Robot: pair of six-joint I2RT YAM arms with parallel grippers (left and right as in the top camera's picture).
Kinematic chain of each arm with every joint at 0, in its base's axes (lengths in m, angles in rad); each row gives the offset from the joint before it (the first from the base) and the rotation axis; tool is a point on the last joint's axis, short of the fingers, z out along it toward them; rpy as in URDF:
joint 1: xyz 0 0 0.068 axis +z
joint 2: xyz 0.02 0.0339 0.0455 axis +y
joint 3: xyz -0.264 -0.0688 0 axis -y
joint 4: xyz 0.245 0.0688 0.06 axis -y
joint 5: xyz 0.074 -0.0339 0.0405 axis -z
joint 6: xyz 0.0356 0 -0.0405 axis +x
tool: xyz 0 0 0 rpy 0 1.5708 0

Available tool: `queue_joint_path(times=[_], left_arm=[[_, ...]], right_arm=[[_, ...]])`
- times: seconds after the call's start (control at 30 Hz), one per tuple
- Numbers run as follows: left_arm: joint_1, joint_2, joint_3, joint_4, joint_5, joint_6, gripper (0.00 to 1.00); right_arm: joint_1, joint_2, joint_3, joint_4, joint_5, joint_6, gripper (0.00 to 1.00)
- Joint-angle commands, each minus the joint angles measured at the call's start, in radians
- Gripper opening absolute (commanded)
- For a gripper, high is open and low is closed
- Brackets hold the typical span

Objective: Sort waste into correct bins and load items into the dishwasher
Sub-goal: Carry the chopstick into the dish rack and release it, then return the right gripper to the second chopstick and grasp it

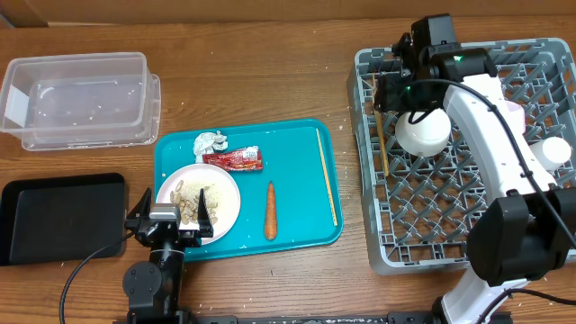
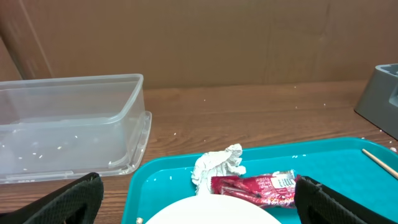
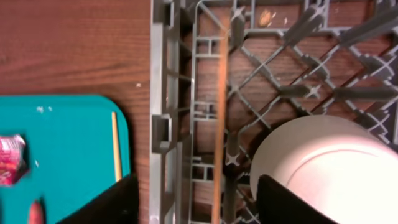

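The teal tray (image 1: 297,135) carries a crumpled white paper napkin, a red wrapper (image 1: 234,158), a carrot (image 1: 270,211), one chopstick (image 1: 327,175) and a plate (image 1: 227,200) of food scraps (image 1: 192,203). My left gripper (image 1: 175,218) is open at the plate's near edge, its fingers (image 2: 68,202) raised well above the table. My right gripper (image 3: 196,205) stands open over the grey dish rack's (image 1: 369,193) left side. A second chopstick (image 3: 219,124) lies loose in the rack between its fingers (image 3: 292,202). Beside it sits an upturned white bowl (image 3: 329,168).
A clear tub (image 1: 76,99) stands at the back left, and a black tray (image 1: 58,216) lies left of the teal one. More pale dishes (image 1: 556,151) sit at the rack's right side, partly behind my right arm.
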Motion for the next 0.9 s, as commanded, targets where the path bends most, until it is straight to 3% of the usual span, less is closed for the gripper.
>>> queue_joint_path(times=[0.0, 0.27, 0.4, 0.5, 0.6, 0.63, 0.87], left_arm=[[-0.008, -0.011, -0.004, -0.001, -0.003, 0.019, 1.0], [-0.008, -0.011, -0.004, -0.002, -0.003, 0.019, 1.0], [-0.008, -0.011, -0.004, -0.001, -0.003, 0.019, 1.0], [-0.008, -0.011, -0.004, -0.002, -0.003, 0.019, 1.0], [-0.008, -0.011, -0.004, -0.002, -0.003, 0.019, 1.0], [-0.008, -0.011, -0.004, -0.002, -0.003, 0.019, 1.0], [-0.008, -0.011, -0.004, -0.002, -0.003, 0.019, 1.0]], right_arm=[[0.006, -0.006, -0.005, -0.011, -0.012, 0.004, 0.66], [0.018, -0.04, 0.133, -0.157, -0.21, 0.019, 0.66], [0.091, -0.093, 0.161, -0.17, -0.209, 0.106, 0.66], [0.187, -0.102, 0.161, -0.17, -0.116, 0.183, 0.7], [0.299, -0.08, 0.139, -0.154, 0.05, 0.259, 0.92], [0.331, -0.07, 0.12, -0.141, 0.101, 0.279, 0.95], [0.452, 0.047, -0.01, -0.027, 0.187, 0.368, 0.95]])
